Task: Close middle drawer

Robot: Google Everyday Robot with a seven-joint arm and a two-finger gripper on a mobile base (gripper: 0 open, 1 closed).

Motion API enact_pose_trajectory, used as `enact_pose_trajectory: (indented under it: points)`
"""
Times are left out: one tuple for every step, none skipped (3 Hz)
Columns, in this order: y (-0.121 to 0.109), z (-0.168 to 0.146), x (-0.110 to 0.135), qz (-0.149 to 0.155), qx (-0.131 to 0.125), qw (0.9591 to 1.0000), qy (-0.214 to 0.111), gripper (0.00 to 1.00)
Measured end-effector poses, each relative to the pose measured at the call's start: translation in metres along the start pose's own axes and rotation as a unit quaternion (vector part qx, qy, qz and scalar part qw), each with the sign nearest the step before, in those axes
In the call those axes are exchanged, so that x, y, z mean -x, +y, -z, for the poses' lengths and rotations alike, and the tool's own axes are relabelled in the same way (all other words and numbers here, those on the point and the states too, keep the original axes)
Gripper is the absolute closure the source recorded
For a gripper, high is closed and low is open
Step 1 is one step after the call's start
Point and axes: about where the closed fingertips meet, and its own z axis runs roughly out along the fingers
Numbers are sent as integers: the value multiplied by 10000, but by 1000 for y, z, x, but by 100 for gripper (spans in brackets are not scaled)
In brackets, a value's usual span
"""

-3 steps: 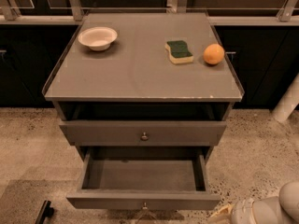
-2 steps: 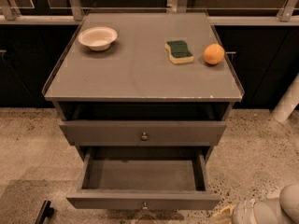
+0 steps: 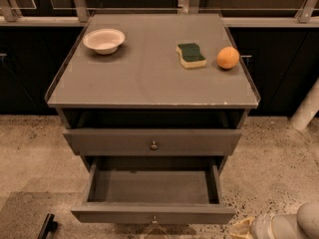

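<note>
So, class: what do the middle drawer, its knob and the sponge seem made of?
Middle drawer: likely wood painted matt grey; flat boards, no shine. Knob: probably metal; small pale glint. Sponge: yellow foam with a green scouring top. The gripper is partly in view beside the pale arm at bottom right.

A speckled pale stone floor (image 3: 279, 163) fills the lower frame, with a darker patch (image 3: 30, 213) at lower left. Behind the grey cabinet (image 3: 149, 83) in the centre stand dark cupboards (image 3: 30, 68), topped by a pale rail (image 3: 40, 21) with slanted metal posts (image 3: 79, 1). A white pipe (image 3: 306, 108) leans at the right edge. The gripper (image 3: 244, 229) sits at the lower right edge.
</note>
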Motion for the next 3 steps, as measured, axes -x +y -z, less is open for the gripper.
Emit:
enact_pose_trajectory:
  points:
    - [1, -1, -1, -10, 16, 10000, -4, 100]
    - [-8, -8, 1, -99, 35, 9999, -132, 100]
    - [-26, -24, 18, -42, 66, 9982, -591, 100]
